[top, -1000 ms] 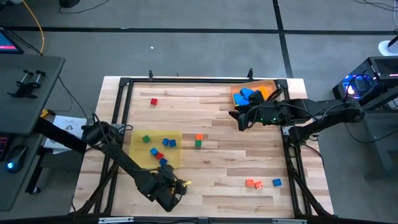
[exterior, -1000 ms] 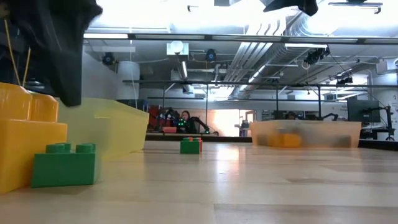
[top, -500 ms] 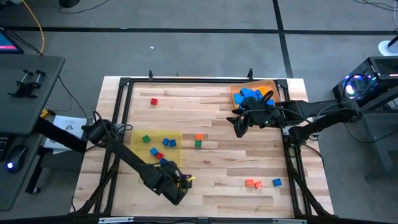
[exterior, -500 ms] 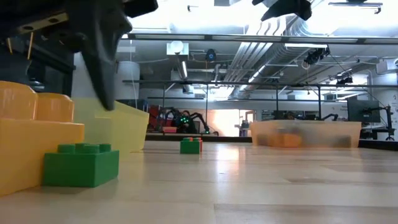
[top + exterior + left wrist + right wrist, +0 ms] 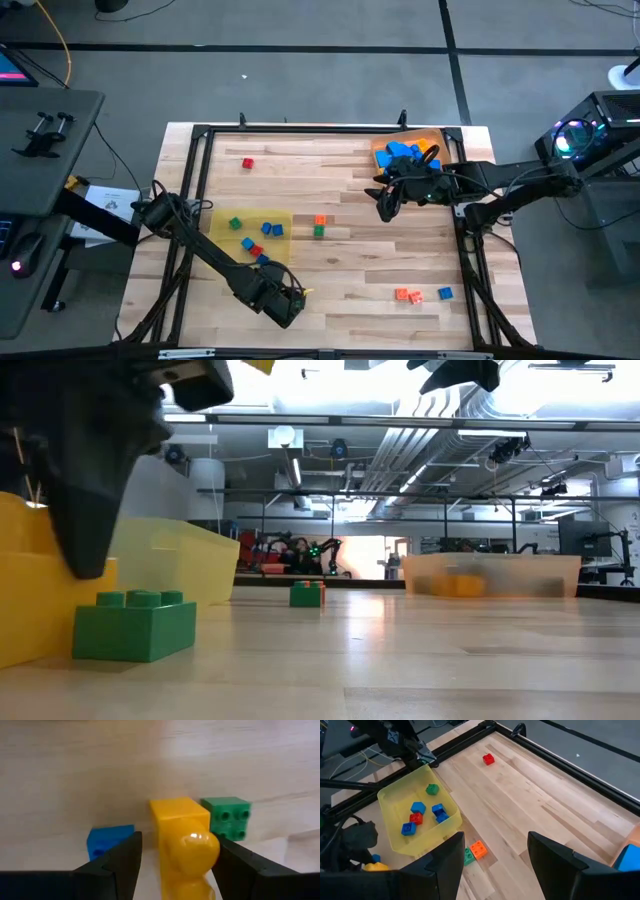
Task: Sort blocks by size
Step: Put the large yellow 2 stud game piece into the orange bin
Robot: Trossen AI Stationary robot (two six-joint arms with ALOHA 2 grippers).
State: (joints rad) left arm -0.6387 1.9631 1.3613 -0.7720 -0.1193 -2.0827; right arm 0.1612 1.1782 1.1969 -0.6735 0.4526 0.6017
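Note:
My left gripper is near the table's front edge, closing on a yellow oblong brick. A green brick stands against that brick's far corner and a blue brick lies beside it. In the low view the yellow brick and the green brick stand side by side on the table. My right gripper hangs open and empty over the table's far right part, near the orange tray. The yellow tray holds several small bricks. My left gripper has the yellow brick's long sides between its two fingers, which lie along the brick. One dark finger comes down in front of it from above. The brick's underside seems to rest on the table, against the green brick.
Loose bricks lie on the wood: red at the far left, orange and green in the middle, two orange and a blue one at the near right. A black frame rims the table.
My left gripper has barely moved while closing on the yellow brick. The green brick beside it has slid a little toward the table's right. My right gripper has gone slightly toward the near edge.

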